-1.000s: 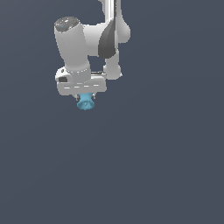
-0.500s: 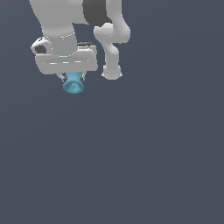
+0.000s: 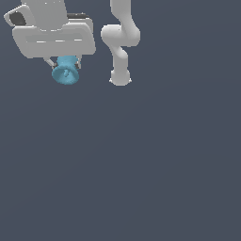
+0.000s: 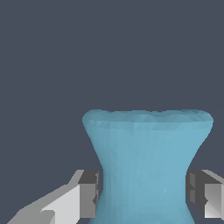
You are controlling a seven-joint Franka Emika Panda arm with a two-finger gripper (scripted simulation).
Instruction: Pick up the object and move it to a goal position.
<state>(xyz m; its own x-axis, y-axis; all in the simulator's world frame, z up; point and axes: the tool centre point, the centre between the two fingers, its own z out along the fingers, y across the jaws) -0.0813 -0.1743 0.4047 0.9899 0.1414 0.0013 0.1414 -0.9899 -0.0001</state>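
Note:
The object [image 3: 66,70] is a small light-blue spool-like piece with a flared round end. It hangs under my white gripper [image 3: 65,65] at the upper part of the exterior view's left. The gripper is shut on it, one finger on each side of its narrow waist. In the wrist view the object [image 4: 146,162] fills the middle, with the dark finger pads [image 4: 89,192] pressed against its waist on both sides. The held piece is in the air, well above the dark grey ground.
The white arm's links and base [image 3: 120,56] stand at the top of the exterior view, on the exterior view's right of the gripper. A plain dark grey surface [image 3: 141,164] fills all else.
The gripper, with the object in it, has moved toward the exterior view's left and looms larger than one second ago. Its hold has not changed.

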